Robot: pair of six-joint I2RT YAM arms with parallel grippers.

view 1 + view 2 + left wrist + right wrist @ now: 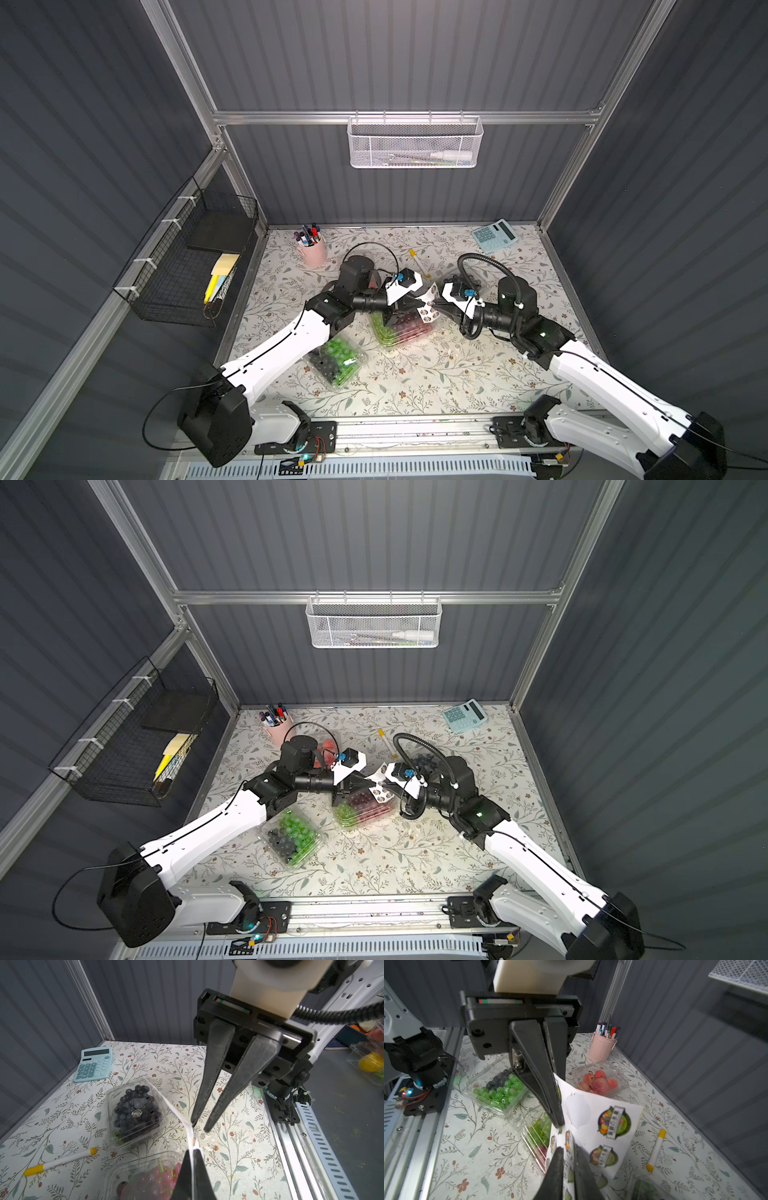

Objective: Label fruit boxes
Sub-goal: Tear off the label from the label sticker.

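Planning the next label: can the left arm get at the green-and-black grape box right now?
Probably not yet. The left gripper is shut on the sticker sheet, so it has nothing free to grasp with, and the green-and-black grape box lies right beside that arm's own forearm, behind the wrist.

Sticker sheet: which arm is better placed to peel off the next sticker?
Right, probably. The left gripper clamps the sticker sheet as holder, while the right gripper is closing on its other edge, among printed stickers, above the red-and-green grape box.
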